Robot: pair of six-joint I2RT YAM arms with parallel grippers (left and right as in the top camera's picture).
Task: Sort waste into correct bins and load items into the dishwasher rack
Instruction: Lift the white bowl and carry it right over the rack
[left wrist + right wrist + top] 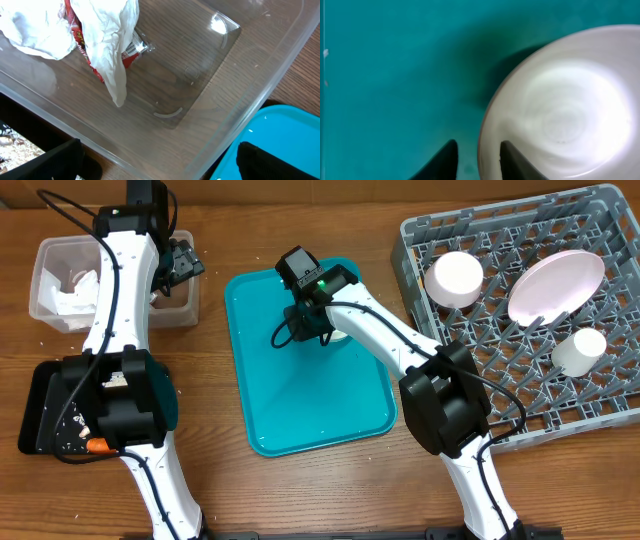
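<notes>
Teal tray, its bowl half cropped

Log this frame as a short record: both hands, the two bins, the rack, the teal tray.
left hand: open, empty, above clear tub
right hand: fingers astride rim of white bowl; grip unclear
clear tub: crumpled napkins, red foil wrapper
black tray: carrot, crumbs
dishwasher rack: second bowl, plate, cup
teal tray: holds the white bowl
</notes>
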